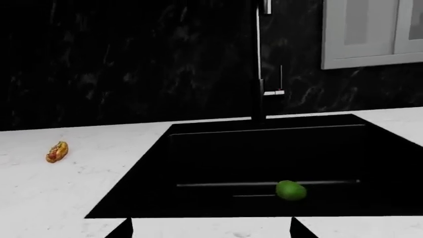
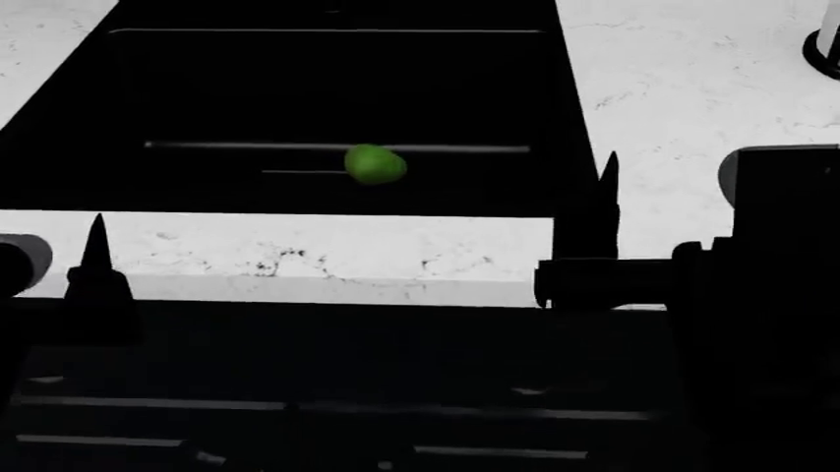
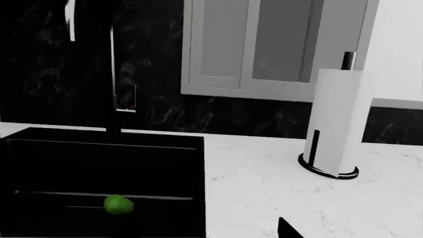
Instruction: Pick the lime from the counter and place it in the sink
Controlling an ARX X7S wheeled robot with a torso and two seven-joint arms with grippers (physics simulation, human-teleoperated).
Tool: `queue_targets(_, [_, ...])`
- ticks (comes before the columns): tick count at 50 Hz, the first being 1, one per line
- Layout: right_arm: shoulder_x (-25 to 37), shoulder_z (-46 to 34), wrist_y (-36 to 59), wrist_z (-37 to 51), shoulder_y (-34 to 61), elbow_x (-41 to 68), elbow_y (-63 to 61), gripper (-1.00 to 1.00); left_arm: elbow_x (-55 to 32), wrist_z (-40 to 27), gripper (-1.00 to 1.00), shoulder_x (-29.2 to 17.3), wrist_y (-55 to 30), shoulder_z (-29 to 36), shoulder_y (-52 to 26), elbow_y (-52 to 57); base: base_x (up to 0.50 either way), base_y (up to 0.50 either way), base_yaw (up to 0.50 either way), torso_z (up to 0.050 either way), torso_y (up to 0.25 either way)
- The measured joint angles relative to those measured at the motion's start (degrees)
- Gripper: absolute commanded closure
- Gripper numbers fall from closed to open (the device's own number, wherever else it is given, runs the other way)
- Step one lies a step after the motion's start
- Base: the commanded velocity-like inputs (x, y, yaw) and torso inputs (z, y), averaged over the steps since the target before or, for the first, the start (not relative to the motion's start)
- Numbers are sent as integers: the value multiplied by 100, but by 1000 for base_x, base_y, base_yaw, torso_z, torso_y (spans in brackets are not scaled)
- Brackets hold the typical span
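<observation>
Our left pincer (image 1: 211, 229) showed two dark fingertips spread well apart at the near edge of the left wrist view, with nothing between them. Of the right pincer (image 3: 290, 229) we saw only one dark tip in its wrist view, so we could not tell how far it stood open; in the head view it was raised beside the basin with no fruit on it.

The lime (image 2: 376, 164) lay inside the sink (image 2: 79, 108), against the thin grey bar (image 2: 236, 147) that crosses the basin, clear of both arms. We judged the placing done.

What could still go wrong was small. The lime was round and loose, so it might roll along the basin floor; the walls would keep it in. A greater risk, we thought, was the withdrawal: either arm swung low over the front rim could strike the surface (image 2: 329, 258) or the faucet (image 1: 259, 94). On the right the paper-towel stand (image 3: 336, 124) stood on the surface, and a wide sweep could topple it. A small hot dog (image 1: 57, 151) lay well off to the basin's other side, out of harm.
</observation>
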Motion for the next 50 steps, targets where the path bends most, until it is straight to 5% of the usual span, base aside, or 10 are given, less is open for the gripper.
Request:
queue_targets(10, [-32, 164, 72, -72, 70, 114, -61, -100, -73, -23, -100, -13, -103, -31, -15, 112, 372, -99, 0, 0, 0])
queue_targets(33, [-104, 325, -94, -182, -148, 320, -112, -100, -133, -80, -100, -66, -70, -29, 100, 135, 360, 373, 0, 0, 0])
queue_targets(50, [-175, 535, -49, -218, -215, 489, -173, -100, -245, -85, -100, -56, -29, -48, 179, 158, 315, 31, 0, 0, 1])
